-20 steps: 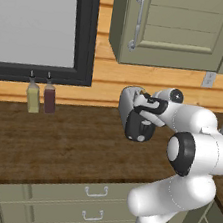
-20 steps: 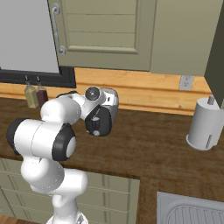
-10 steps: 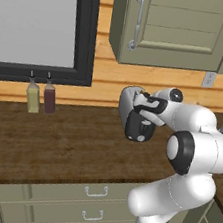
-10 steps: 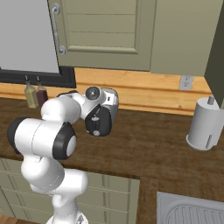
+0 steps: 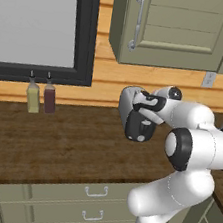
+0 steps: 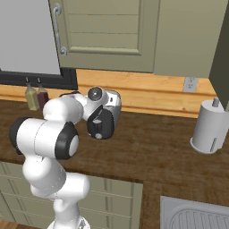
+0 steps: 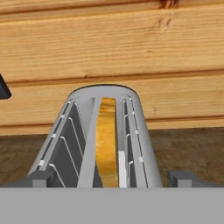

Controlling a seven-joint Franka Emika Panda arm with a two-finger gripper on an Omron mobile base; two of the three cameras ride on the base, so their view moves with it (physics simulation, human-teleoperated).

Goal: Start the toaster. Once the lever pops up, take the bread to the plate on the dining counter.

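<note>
Two fingertips (image 7: 37, 178) spread wide, gripper (image 7: 112, 179) open w/ nothing held, straddling toaster (image 7: 105, 131) on worktop (image 5: 68, 142) near back wall; bread (image 7: 106, 144) upright in slot. Free worktop left & front.

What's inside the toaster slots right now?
In the hand view, one slot of the toaster holds the bread, standing on edge, golden-brown. The other slot shows only wire guides. The slice's lower part is hidden in the slot; the open gripper straddles the toaster.

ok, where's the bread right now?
The bread stands on edge in a slot of the toaster, centre of the hand view, against the wooden back wall.
</note>
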